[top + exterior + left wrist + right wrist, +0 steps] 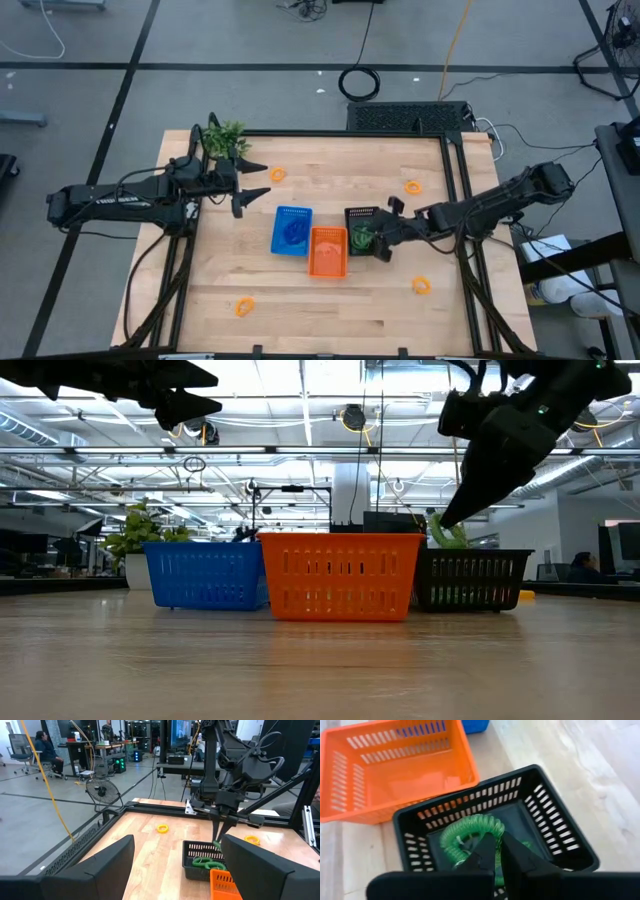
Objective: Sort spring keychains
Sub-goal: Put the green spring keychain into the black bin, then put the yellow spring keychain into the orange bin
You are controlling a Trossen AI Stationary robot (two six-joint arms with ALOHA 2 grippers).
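My right gripper [379, 240] hangs over the black basket [360, 222], shut on a green spring keychain [470, 831]. More green coil [207, 864] lies on the basket floor. Left of it stand the orange basket [327, 251] and the blue basket [292, 230], which has blue coils inside. Several orange spring keychains lie loose on the table: at the far side [277, 174] [412, 186], near right [421, 286] and near left [245, 306]. My left gripper [250, 190] waits open and level above the table's far left. My right gripper pinches the green keychain's coil [489, 831] between its two fingertips. The fingers slant down from the table's right side. The coil hangs below the tips [450, 532], sticking up past the basket's rim with its lower part inside the black basket; the fingers hide the exact spot.
A green leafy plant [225, 140] stands at the far left corner beside my left arm. The three baskets sit side by side in the table's middle. Bare wood lies along the near edge. A black frame rail [455, 170] borders the table's right side.
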